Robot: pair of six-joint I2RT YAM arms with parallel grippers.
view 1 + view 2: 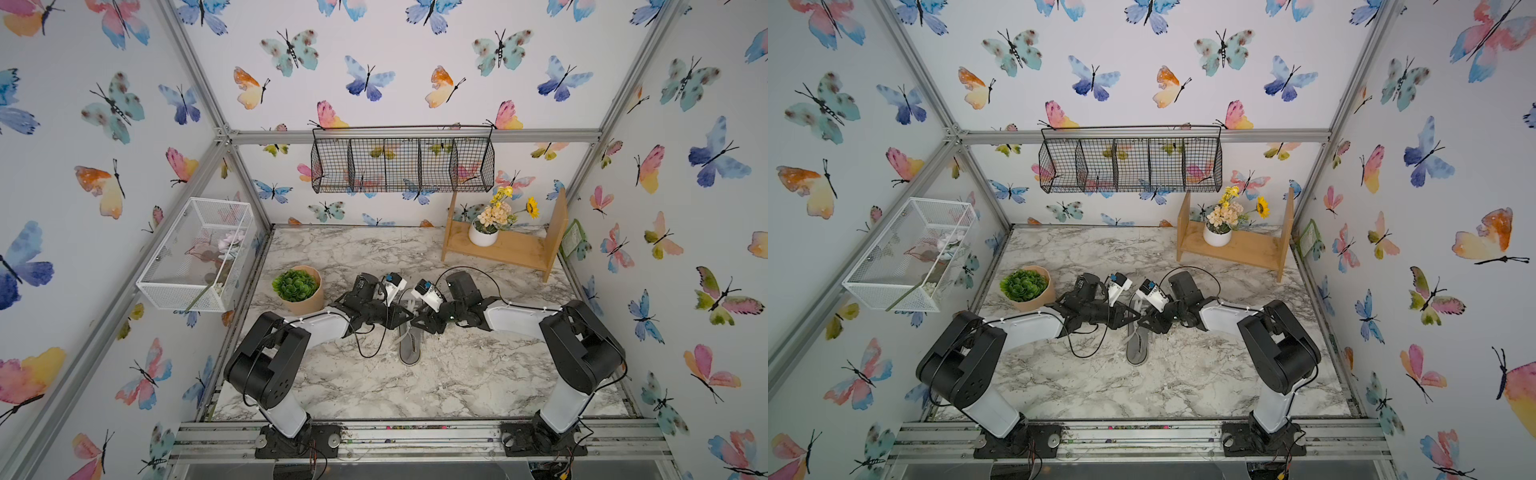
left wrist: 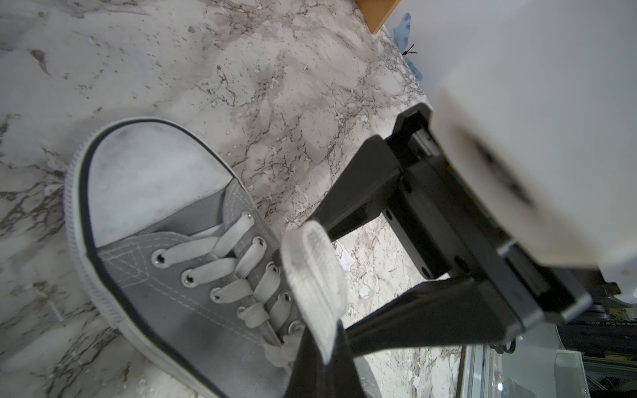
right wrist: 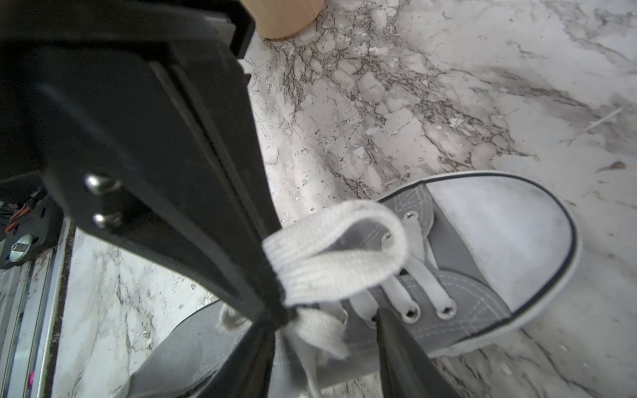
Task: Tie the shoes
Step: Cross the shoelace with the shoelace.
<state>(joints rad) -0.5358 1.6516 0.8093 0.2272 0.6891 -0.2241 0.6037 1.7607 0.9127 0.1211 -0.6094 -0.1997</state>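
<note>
Marbled surface (image 1: 457, 374), midway between your arms, carries the grey sneaker (image 1: 409, 353), toe cap (image 2: 148, 179) towards the back wall (image 1: 395, 212), heel towards the bases, laces under both claws: left claw (image 1: 408, 319) pinched tight on a white lace loop (image 2: 315, 282), right claw (image 1: 420, 323) part open just beside it.

Shows a marble-patterned tabletop (image 1: 457, 382) bearing a grey sneaker (image 1: 409, 352) near the middle, heel toward the near edge. Also carries a potted green plant (image 1: 296, 285) to the sneaker's left and a wooden shelf (image 1: 511, 249) in the back right corner.
</note>
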